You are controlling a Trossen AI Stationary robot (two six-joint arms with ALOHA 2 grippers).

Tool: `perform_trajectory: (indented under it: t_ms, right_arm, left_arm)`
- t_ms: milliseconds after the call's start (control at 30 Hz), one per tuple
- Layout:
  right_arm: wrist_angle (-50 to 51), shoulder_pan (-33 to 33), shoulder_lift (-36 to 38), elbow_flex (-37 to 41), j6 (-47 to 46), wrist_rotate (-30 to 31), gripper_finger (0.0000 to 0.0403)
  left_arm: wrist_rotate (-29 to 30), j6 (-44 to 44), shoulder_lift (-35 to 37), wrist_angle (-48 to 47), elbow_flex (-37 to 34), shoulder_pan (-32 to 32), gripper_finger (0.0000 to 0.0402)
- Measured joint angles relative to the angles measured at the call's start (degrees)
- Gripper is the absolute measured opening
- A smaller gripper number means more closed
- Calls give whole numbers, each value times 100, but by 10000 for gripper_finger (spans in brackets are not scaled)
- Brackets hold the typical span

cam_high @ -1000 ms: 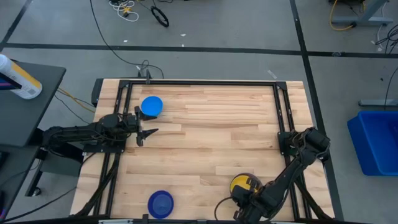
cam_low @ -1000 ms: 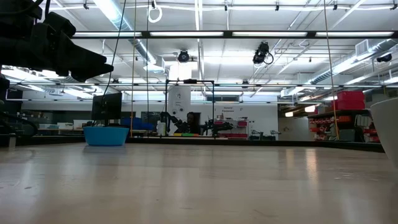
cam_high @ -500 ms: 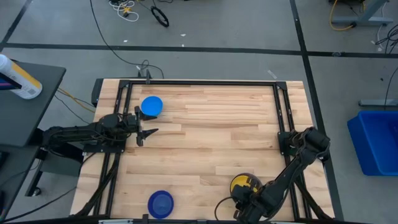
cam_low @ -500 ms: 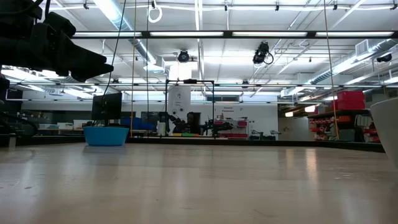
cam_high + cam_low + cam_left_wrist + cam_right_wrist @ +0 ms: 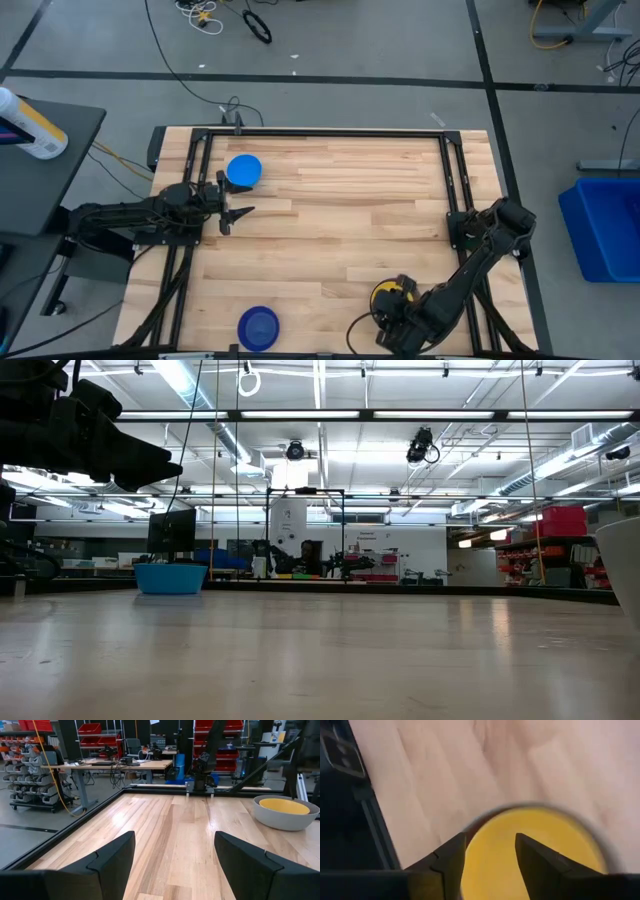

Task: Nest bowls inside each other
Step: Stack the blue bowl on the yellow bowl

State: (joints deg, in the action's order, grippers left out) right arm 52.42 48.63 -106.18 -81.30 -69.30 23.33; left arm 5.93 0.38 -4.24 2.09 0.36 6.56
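A yellow bowl point(image 5: 540, 855) sits nested in a slightly larger grey bowl point(image 5: 280, 820) near the table's front right. My right gripper point(image 5: 490, 840) hangs open just above the yellow bowl point(image 5: 384, 295), pointing steeply down, one finger over the bowl's rim and one over its inside. A light blue bowl point(image 5: 244, 170) rests on its base at the far left, and a dark blue bowl point(image 5: 258, 326) stands at the near edge. My left gripper point(image 5: 238, 212) waits open and level beside the light blue bowl.
A black frame point(image 5: 320, 133) runs around the wooden table top. The middle of the table point(image 5: 340, 220) is bare wood. A blue bin point(image 5: 608, 225) stands on the floor off the right side.
My right gripper has risen a little over the yellow bowl and tipped slightly. The yellow bowl stays where it was, inside the grey bowl.
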Motion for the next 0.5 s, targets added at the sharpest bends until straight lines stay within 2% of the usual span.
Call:
perform_trajectory:
  t_ms: [133,267,400,500]
  right_arm:
    - [25,-78,263,-94,715,1131,175]
    - [-342,-462,377,-94,1768,2154,172]
    - [-1435,-1144,348,-94,3110,2042,174]
    - [-2164,-1552,340,-94,3882,1757,178]
  left_arm:
    - [0,2,0,0,0,-1,279]
    - [0,2,0,-1,0,1,279]
    - [-148,-202,-1,-34,0,-1,279]
    - [-697,-731,-17,-63,0,-2,279]
